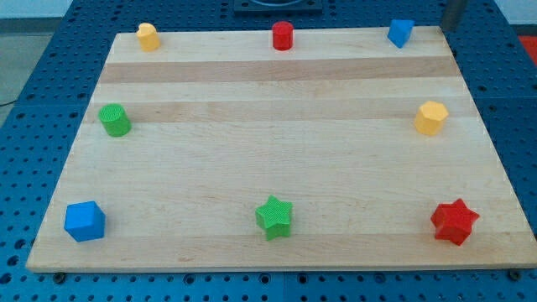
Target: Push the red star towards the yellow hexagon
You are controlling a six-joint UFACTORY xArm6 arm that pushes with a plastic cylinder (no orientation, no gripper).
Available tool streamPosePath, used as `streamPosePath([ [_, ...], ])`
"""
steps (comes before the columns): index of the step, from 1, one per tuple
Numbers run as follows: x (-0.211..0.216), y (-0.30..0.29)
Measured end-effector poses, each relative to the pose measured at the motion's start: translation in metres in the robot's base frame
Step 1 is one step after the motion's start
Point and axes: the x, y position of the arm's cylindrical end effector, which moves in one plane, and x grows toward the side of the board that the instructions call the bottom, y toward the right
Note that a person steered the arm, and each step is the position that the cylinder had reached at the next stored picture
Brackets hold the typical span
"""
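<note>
We are seeing the red star (454, 221) sitting at the board's (277, 176) lower right, below the yellow hexagon (430, 117); our tip is showing at the top right, its state untellable.

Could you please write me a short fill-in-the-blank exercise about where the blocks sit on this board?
1. The red star sits in the board's bottom ____ corner of the view.
2. The yellow hexagon lies toward the view's ____ from the red star.
3. The star at the bottom middle is coloured ____.
4. My tip ____ show in the view.

Missing words: right; top; green; does
</note>
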Motion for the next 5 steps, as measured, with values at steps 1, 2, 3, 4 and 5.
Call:
streamPosePath([
  [1,0.000,0.000],
  [2,0.031,0.021],
  [3,0.069,0.036],
  [4,0.172,0.036],
  [5,0.256,0.036],
])
